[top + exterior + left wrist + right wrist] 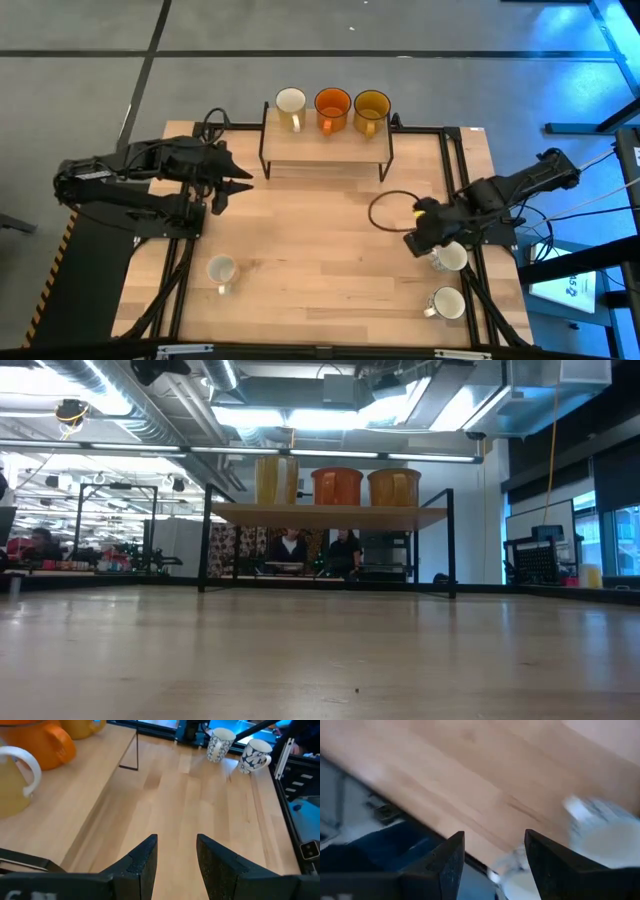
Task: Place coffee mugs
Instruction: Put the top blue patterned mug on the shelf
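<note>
- Counter (320,250) middle: open, end effector passes freely.
- Back edge: shelf (325,145), three mugs (332,105) on top.
- Right edge: two white mugs (448,280) close together.

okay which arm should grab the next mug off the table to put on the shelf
Probably the right. The right gripper hovers open right beside a white mug, with another mug nearby. The left gripper is open up by the shelf, away from the lone mug.
</note>
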Available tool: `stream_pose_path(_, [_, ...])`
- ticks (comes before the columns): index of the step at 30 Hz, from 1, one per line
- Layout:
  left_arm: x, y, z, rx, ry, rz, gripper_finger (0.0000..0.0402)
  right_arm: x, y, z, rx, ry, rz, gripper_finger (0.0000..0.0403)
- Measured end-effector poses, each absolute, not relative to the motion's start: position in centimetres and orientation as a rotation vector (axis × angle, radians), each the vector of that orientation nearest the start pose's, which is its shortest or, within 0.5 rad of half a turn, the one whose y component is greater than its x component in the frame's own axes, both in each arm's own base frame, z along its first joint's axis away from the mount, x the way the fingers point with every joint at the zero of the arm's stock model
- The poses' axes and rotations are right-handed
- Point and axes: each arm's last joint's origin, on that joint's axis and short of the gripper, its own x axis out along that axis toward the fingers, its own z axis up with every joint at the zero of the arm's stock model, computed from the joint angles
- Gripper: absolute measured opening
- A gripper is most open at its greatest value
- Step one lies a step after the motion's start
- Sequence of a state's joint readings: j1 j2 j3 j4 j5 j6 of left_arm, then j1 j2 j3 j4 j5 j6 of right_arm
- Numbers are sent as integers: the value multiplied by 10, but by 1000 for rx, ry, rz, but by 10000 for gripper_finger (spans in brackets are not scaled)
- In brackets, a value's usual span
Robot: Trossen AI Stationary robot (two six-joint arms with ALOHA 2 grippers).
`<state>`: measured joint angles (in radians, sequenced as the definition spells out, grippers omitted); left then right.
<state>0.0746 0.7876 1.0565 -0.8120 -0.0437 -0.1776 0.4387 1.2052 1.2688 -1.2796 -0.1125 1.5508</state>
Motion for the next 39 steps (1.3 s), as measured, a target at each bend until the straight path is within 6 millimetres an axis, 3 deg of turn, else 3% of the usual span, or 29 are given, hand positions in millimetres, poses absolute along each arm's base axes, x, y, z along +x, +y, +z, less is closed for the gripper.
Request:
stream_pose_path(8, [142, 12, 360, -180, 556, 165, 131, 161, 98, 299, 1159, 1353, -898, 192])
stream_pose_path(18, [149, 13, 358, -163, 569, 165, 131, 148, 101, 258, 1215, 1271, -1210, 192])
stream_pose_path(27, [154, 13, 357, -151, 580, 163, 131, 141, 95, 236, 1224, 1198, -1372, 192])
stream_pose_path(33, [154, 13, 357, -149, 581, 166, 131, 142, 97, 222, 1274, 1231, -1355, 189])
stream_pose_path(39, [154, 14, 357, -144, 578, 183, 131, 142, 98, 208, 1258, 1232, -1373, 130])
